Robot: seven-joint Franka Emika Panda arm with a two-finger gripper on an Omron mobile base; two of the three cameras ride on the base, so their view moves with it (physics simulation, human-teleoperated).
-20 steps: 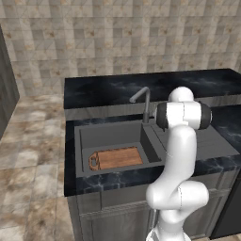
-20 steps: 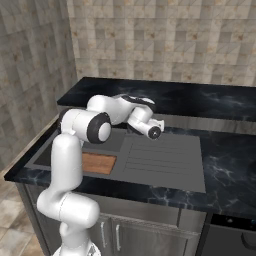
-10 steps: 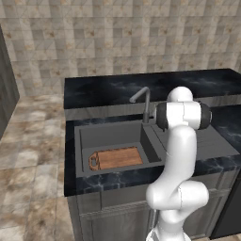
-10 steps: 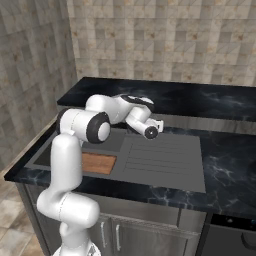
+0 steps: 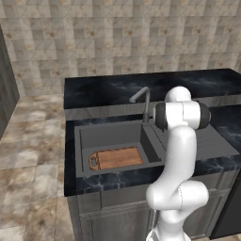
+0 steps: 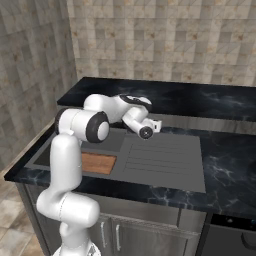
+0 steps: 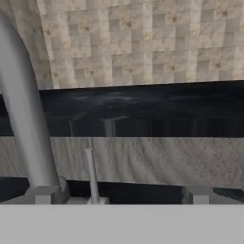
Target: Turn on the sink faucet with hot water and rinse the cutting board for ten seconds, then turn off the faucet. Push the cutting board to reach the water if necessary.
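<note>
We see the gripper close against the sink faucet — fingers apart, its thin lever between them — cutting board in the sink below the spout

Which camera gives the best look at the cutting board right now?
The left base view: the whole cutting board lies flat on the floor of the sink, handle hole toward the left. The right base view shows just a strip of it beside the arm. The hand view looks at the sink faucet stem and the wall instead.
</note>
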